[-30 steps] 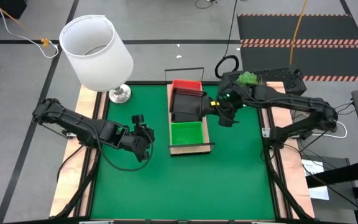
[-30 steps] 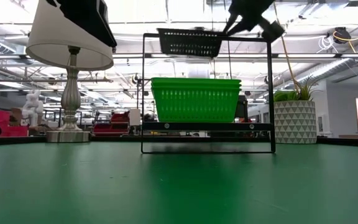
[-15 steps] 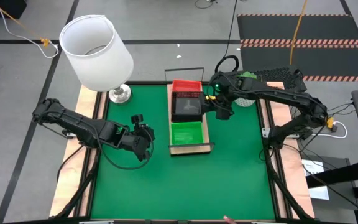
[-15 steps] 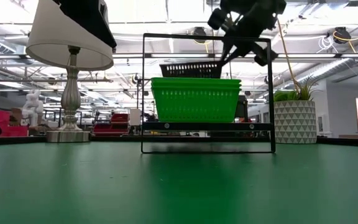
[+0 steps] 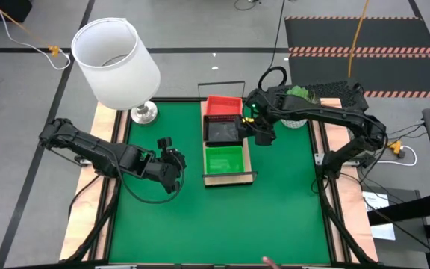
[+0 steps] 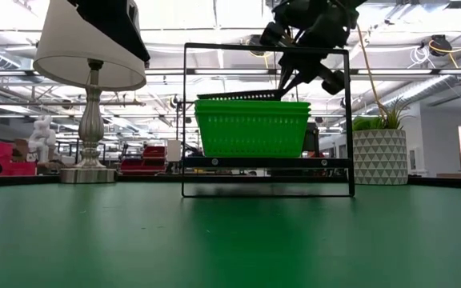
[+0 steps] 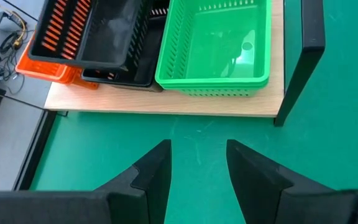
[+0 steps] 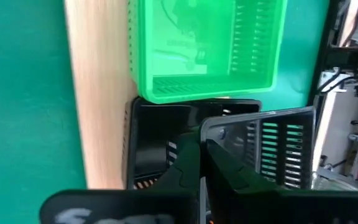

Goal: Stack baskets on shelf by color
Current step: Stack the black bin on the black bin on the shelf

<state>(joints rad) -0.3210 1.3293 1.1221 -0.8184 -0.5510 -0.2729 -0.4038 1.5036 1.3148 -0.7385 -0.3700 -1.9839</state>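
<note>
- The right gripper (image 5: 254,127), over the middle of the long light-wood plank shelf with thin black wire frame ends (image 5: 245,158), is clamped narrow on one side wall of a shallow square black plastic basket with slatted sides (image 5: 225,131), as the right wrist view shows
- That held black basket (image 7: 107,34) hangs tilted over a second black basket (image 7: 120,73) already sitting in the shelf's middle place; its lower edge looks almost nested, though I cannot tell whether it touches
- The bright green slatted plastic basket stack (image 5: 225,159) fills the near end of the shelf, just beside the black pair, and the orange-red slatted plastic baskets (image 5: 223,105) sit at the far end
- Judged as a thing to handle: thin moulded plastic, light, fairly stiff in the rim but springy in the slats, and smooth enough to slip; it is unlikely to break
- The rim or upper wall at mid-side is the sensible place to pinch, since a corner grip would let it swing, and the one-sided hold explains the tilt
- The left gripper (image 5: 172,166) waits high over the green mat (image 5: 222,224), well apart from the shelf, fingers (image 7: 153,171) spread and empty
</note>
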